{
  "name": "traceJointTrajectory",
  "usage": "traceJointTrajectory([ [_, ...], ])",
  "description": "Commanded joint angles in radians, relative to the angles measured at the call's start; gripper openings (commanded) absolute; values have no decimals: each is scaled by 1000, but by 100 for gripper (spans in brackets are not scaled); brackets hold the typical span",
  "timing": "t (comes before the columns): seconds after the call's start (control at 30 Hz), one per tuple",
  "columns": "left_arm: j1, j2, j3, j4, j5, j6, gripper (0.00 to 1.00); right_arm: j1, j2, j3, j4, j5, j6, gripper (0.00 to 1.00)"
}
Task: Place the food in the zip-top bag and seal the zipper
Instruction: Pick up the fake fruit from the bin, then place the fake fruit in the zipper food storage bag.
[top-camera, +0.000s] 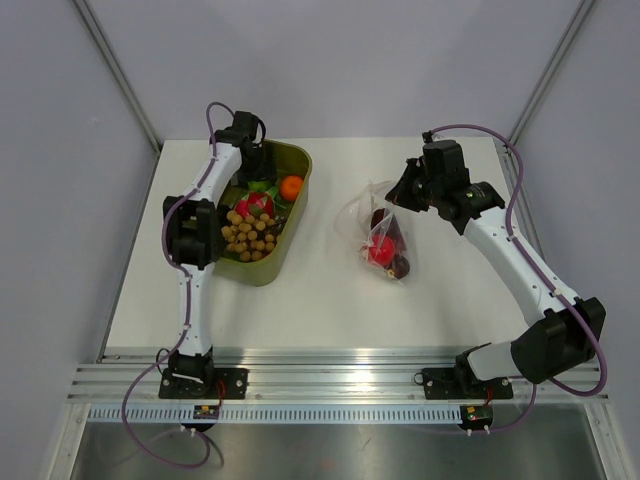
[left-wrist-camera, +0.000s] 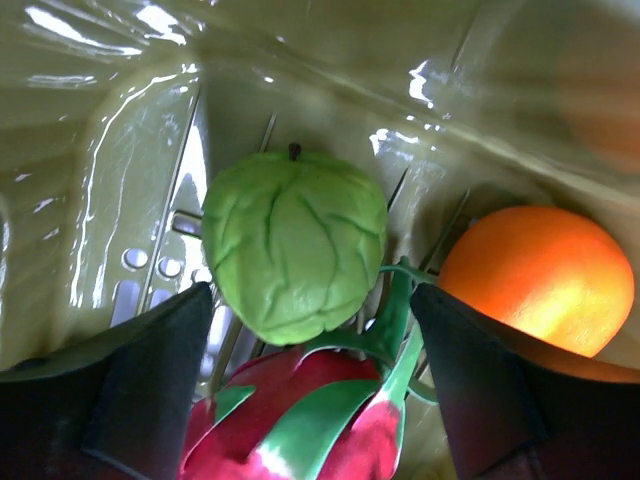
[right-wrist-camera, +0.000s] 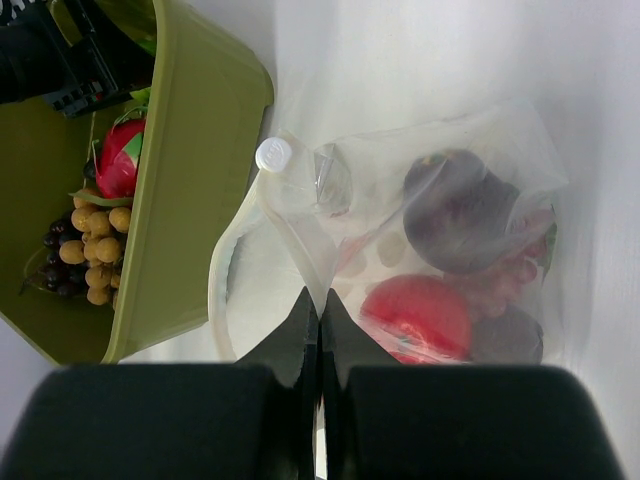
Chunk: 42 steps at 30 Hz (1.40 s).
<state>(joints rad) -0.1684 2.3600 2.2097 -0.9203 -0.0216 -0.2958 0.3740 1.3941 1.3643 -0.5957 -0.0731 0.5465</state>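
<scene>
Jaws gaping, the left gripper (top-camera: 262, 168) is hovering inside the tub (top-camera: 304, 195). Jaws clenched, the right gripper (top-camera: 398, 195) is hanging over the bag (top-camera: 357, 213), right of the tub.

Left wrist: a glossy green fruit (left-wrist-camera: 295, 245) is sitting between them, likely squirting aside when squeezed.

Right wrist: they're seemingly pinching the bag's lip, and slipping would be collapsing its mouth.

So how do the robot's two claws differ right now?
The left gripper is open and empty, straddling a green toy fruit inside the olive tub. The right gripper is shut, pinching the edge of the zip-top bag. The left gripper reaches down into the tub, while the right gripper is at the bag out on the table. Both are black, two-fingered grippers.
</scene>
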Motion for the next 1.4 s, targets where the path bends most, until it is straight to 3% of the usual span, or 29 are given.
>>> traceJointTrajectory([
  [0.0, 0, 12, 41, 32, 14, -5, 78, 5, -15, 24, 36, -11, -3, 0],
  [0.2, 0, -67, 16, 51, -9, 6, 46, 5, -18, 21, 36, -13, -3, 0],
  [0.33, 0, -177, -31, 80, -29, 12, 37, 5, -23, 16, 42, -16, 0, 0],
  [0.77, -2, -481, -183, 94, -25, 6, 32, 6, -43, -4, 51, -30, 7, 0],
  [1.0, -36, -694, -404, 146, 152, -19, 29, 5, -49, -24, 62, -31, 15, 0],
  [1.37, -192, -886, -562, 170, 380, -37, 29, 5, -35, -27, 83, -51, 33, 0],
])
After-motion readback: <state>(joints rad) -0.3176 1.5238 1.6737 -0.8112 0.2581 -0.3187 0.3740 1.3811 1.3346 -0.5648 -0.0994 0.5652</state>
